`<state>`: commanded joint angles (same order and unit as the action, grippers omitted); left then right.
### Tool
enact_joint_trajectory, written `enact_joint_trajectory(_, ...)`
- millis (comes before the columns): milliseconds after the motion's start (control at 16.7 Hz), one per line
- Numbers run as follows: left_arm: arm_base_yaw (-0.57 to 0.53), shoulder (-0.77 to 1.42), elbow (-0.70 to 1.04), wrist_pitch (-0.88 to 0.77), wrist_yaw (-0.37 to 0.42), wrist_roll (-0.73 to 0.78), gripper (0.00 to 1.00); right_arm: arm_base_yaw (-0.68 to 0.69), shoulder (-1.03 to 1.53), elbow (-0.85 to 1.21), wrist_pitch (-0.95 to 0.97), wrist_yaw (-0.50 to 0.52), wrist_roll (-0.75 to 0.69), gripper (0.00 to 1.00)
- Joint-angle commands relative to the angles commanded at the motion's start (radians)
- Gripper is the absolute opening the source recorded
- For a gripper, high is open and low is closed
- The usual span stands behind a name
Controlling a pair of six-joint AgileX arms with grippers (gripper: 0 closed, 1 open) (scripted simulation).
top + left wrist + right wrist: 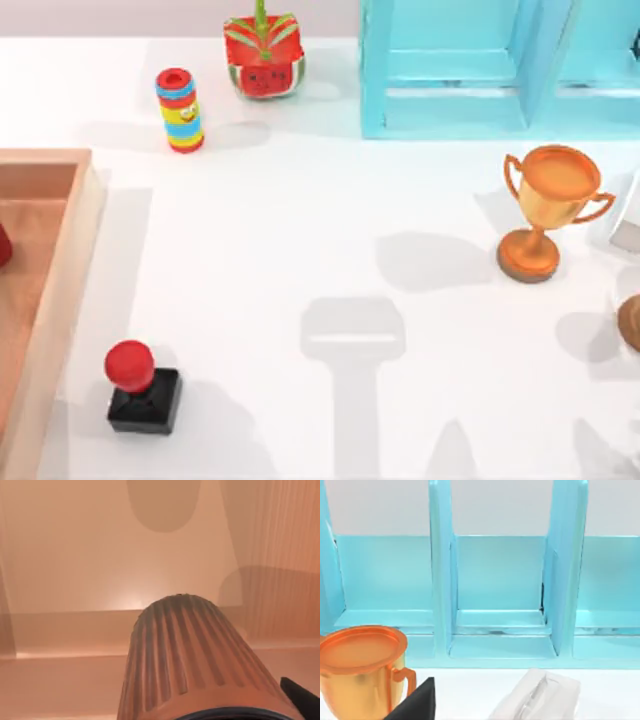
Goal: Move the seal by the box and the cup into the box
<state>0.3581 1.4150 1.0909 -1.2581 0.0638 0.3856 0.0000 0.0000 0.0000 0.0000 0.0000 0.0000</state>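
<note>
The left gripper [300, 702] hangs over the box [62, 250], smooth pale wood with thick walls. How wide it stands I cannot tell. A ribbed brown cylinder [185, 655] sits close against it. The seal [140, 385], round red knob on black square block, stands outside the wall. The shiny cup [631, 322] is well apart, near the right gripper [415, 702].

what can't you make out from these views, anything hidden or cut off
- Box: top view, left edge cuts most of it off.
- Cup: left wrist view, ribbed side over the box floor; what grips it is out of frame.
- Brown thing: top view, cut off at right edge, unidentifiable.
- Seal: plainly outside the box.
</note>
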Motion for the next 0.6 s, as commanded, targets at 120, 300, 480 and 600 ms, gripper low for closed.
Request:
enact_joint_trajectory(120,0.001,0.005,-0.027,0.03,0.0,0.002,0.0,0.0,0.0,0.0,0.0,0.0,0.0,1.0)
enact_joint_trajectory(300,0.007,0.016,-0.076,0.102,0.003,0.006,0.0,0.0,0.0,0.0,0.0,0.0,0.0,1.0)
enact_joint_trajectory(480,0.011,0.028,-0.12,0.156,0.004,0.009,0.0,0.0,0.0,0.0,0.0,0.0,0.0,1.0)
enact_joint_trajectory(600,0.014,0.038,-0.154,0.203,0.002,0.012,0.0,0.0,0.0,0.0,0.0,0.0,0.0,1.0)
